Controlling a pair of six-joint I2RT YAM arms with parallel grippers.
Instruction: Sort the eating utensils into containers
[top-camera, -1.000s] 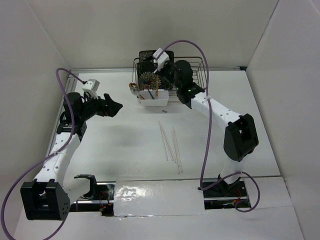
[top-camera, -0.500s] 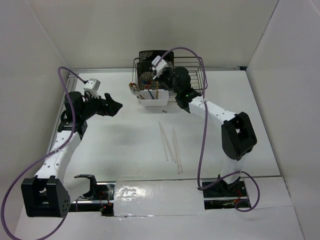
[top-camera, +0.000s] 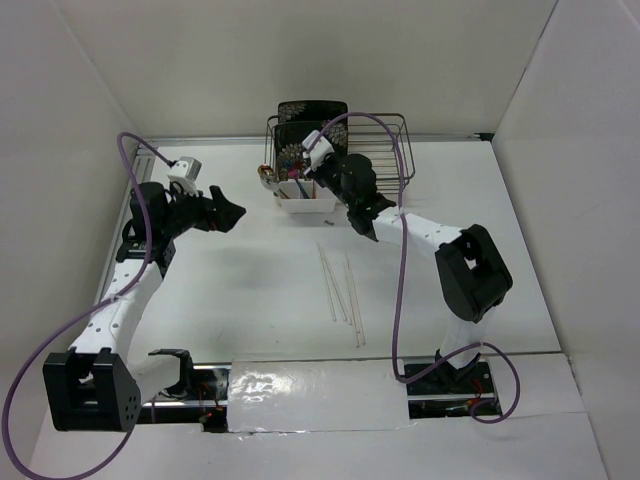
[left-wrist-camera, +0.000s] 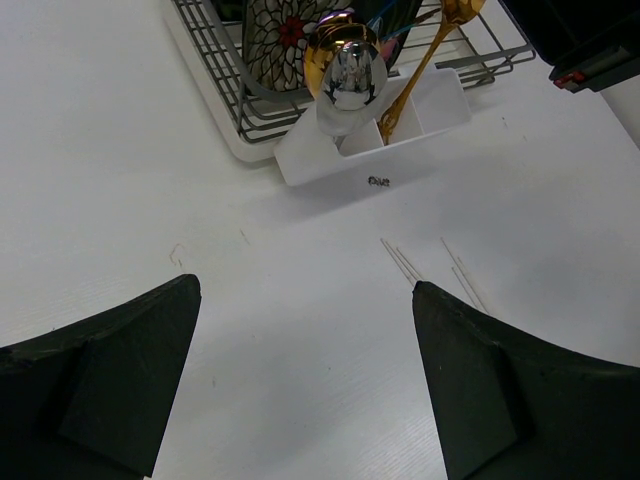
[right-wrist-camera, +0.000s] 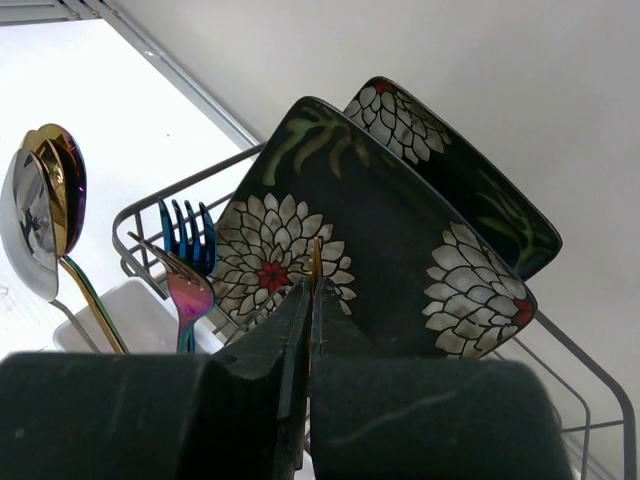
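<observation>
From above: the left hand (top-camera: 225, 213) gapes wide, empty, well apart from the white caddy (top-camera: 307, 204); the right hand (top-camera: 312, 178) hangs just over it; chopsticks (top-camera: 340, 290) lie on the bench (top-camera: 230, 290). Left wrist: spoons (left-wrist-camera: 350, 72) stand in the caddy. Right wrist: the hand pinches a thin gold utensil (right-wrist-camera: 315, 258) (seen edge-on), before floral plates (right-wrist-camera: 400, 230).

The right gripper (right-wrist-camera: 309, 295) is pinched shut in front of the big black flower plate (right-wrist-camera: 400, 250), with a thin gold piece (right-wrist-camera: 316, 258) poking up between its fingers. Left of the plate stand two forks (right-wrist-camera: 188, 280). Farther left are shiny spoons (right-wrist-camera: 45, 210) and a white caddy (right-wrist-camera: 125, 310).
</observation>
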